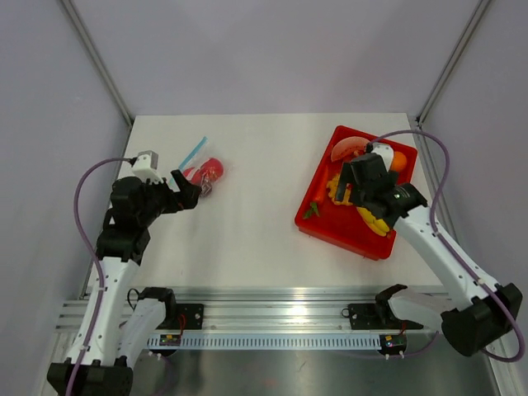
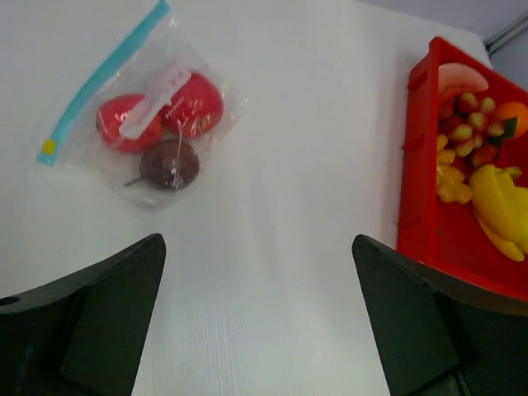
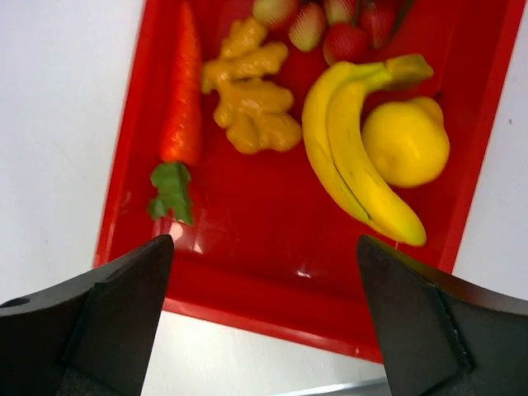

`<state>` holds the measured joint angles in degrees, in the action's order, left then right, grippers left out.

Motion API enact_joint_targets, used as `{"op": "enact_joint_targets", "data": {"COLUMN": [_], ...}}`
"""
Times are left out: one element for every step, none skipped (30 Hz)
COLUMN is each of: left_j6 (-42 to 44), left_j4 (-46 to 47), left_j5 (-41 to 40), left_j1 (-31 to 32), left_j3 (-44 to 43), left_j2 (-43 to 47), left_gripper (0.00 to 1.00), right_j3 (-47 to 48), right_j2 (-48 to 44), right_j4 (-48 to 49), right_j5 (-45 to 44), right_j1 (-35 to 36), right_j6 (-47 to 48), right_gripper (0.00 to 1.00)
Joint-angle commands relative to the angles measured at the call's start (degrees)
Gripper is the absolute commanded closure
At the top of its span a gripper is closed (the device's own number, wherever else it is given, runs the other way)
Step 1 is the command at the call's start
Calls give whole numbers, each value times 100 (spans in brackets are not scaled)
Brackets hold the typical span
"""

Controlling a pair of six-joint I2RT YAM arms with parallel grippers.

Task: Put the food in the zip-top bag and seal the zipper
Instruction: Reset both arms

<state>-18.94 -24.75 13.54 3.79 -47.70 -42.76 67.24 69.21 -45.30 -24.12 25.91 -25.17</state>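
Observation:
The clear zip-top bag (image 2: 157,115) lies flat on the white table at the left (image 1: 205,172). Inside it are two glossy red fruits (image 2: 194,106) and a dark purple fruit (image 2: 169,164). Its light blue zipper (image 2: 99,82) runs along the far-left edge and also shows from above (image 1: 193,152). My left gripper (image 2: 257,322) is open and empty, held just near-left of the bag (image 1: 188,192). My right gripper (image 3: 262,330) is open and empty, over the middle of the red tray (image 3: 272,297).
The red tray (image 1: 330,229) at the right holds a banana (image 3: 355,157), a yellow fruit (image 3: 406,142), a carrot (image 3: 181,99), ginger (image 3: 252,107), strawberries (image 3: 346,33), an orange (image 2: 513,115) and a watermelon slice (image 2: 462,78). The table's near edge meets a metal rail (image 1: 272,313).

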Motion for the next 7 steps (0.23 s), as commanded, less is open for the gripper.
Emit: {"op": "enact_joint_targets", "data": {"left_j6": [-101, -110, -119, -119, -110, -110, -119], "left_j4": [41, 58, 67, 67, 67, 41, 41], "left_j5": [140, 140, 114, 79, 52, -43, -44], "left_j1": [34, 43, 60, 69, 78, 78, 78], "left_j3": [234, 253, 279, 296, 297, 262, 261], "left_j2": [14, -4, -4, -4, -4, 5, 14], "left_gripper": [1, 1, 1, 1, 1, 1, 1], "right_j3": [-762, -870, -940, -1002, -1011, -994, -968], "right_j2": [-732, -847, -1004, -1041, -1059, -1067, -1067], "right_j4": [126, 187, 223, 215, 214, 188, 188], "right_j5": [-137, -137, -146, -181, -190, -172, -155], "right_j1": [10, 2, 2, 2, 10, 2, 2], "right_j6": [-322, -339, -357, -427, -445, -480, -480], "right_gripper": [0, 1, 1, 1, 0, 1, 0]}}
